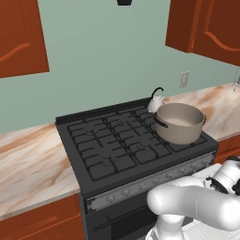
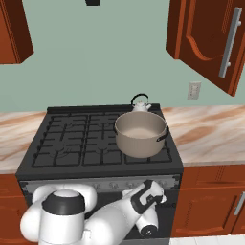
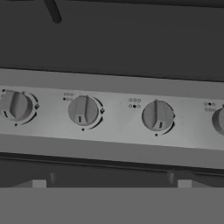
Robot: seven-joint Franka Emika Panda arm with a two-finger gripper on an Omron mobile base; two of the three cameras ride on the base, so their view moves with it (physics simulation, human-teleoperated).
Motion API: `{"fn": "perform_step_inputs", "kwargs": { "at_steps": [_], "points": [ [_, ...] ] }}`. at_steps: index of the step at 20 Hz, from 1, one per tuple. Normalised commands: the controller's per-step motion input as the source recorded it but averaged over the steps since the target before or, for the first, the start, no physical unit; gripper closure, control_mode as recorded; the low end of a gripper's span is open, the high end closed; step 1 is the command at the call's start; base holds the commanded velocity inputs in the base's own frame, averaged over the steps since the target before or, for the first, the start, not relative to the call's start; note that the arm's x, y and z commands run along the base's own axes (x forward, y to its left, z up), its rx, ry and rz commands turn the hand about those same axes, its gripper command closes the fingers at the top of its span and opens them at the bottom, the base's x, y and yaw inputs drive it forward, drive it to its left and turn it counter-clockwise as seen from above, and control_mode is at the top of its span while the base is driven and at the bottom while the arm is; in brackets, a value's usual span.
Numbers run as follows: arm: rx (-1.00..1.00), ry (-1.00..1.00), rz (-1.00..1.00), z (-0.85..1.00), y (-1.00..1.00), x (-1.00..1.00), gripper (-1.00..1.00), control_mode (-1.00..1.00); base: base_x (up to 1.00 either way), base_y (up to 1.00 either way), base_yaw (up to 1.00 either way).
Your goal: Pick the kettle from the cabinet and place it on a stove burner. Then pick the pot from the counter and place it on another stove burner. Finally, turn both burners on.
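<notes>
The small white kettle [image 1: 156,101] [image 2: 141,105] stands on the back right stove burner. In front of it, the wide grey-beige pot [image 1: 179,123] [image 2: 140,134] sits on the front right burner, close to the kettle. My arm reaches low in front of the range. My gripper [image 3: 111,183] is open and holds nothing, and it faces the silver knob panel [image 3: 113,94] at close range. Several knobs show in the hand view, among them two middle ones [image 3: 84,110] [image 3: 157,115]. The cabinet [image 2: 206,38] with the bar handle hangs at the upper right.
The cream counter [image 1: 28,159] [image 2: 210,134] runs on both sides of the black range. The left burners [image 1: 101,145] carry nothing. A wall outlet [image 2: 194,90] sits behind the right counter. More wall cabinets [image 1: 18,33] hang at the upper left.
</notes>
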Motion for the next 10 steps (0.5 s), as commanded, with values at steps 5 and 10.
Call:
{"fn": "perform_step_inputs", "kwargs": {
  "at_steps": [5, 10],
  "points": [
    [0.00, 0.00, 0.00, -0.05, -0.06, 0.02, -1.00, -1.00, 0.00, 0.00, 0.00],
    [0.00, 0.00, 0.00, -0.06, -0.07, 0.03, -1.00, -1.00, 0.00, 0.00, 0.00]
  ]
}}
